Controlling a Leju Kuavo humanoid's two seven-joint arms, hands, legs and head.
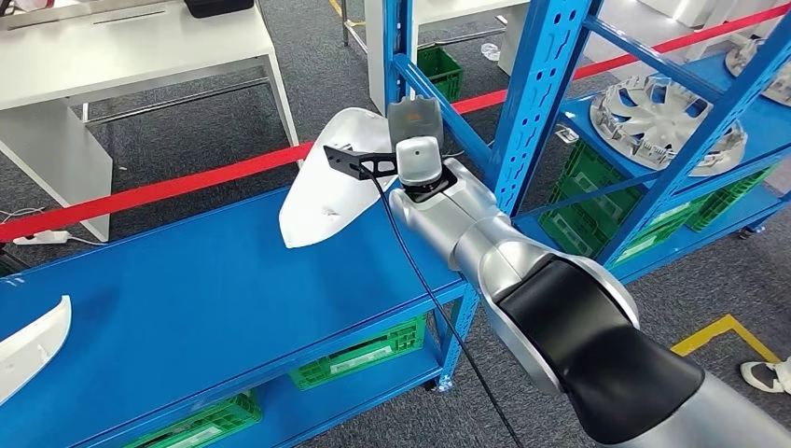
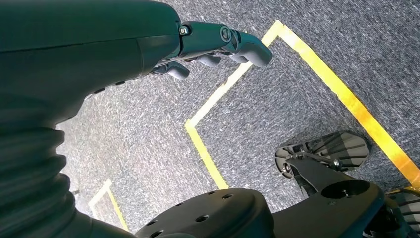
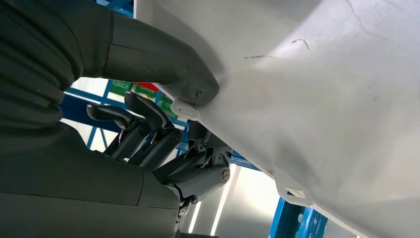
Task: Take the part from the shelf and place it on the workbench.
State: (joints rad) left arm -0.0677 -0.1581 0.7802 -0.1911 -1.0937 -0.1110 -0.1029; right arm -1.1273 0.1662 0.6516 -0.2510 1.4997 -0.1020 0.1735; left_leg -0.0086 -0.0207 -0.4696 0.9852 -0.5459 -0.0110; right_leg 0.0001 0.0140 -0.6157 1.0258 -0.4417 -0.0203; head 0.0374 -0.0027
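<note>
A white curved shell part (image 1: 326,187) hangs tilted just above the blue shelf deck (image 1: 205,299), near its back right corner. My right hand (image 1: 413,119) grips its right edge, beside a black bracket (image 1: 354,163). Up close, the thick grey thumb (image 3: 193,82) presses on the part's pale surface (image 3: 322,99) while the darker fingers (image 3: 148,131) curl under its edge. My left hand (image 2: 218,44) hangs over grey carpet with its fingers loosely bent and nothing in them.
A second white part (image 1: 33,345) lies at the shelf's left end. Blue uprights (image 1: 541,84) stand close on the right of my arm. A white workbench (image 1: 140,47) stands beyond the red tape (image 1: 187,182). Silver wheel covers (image 1: 662,121) and green crates (image 1: 597,201) fill the neighbouring rack.
</note>
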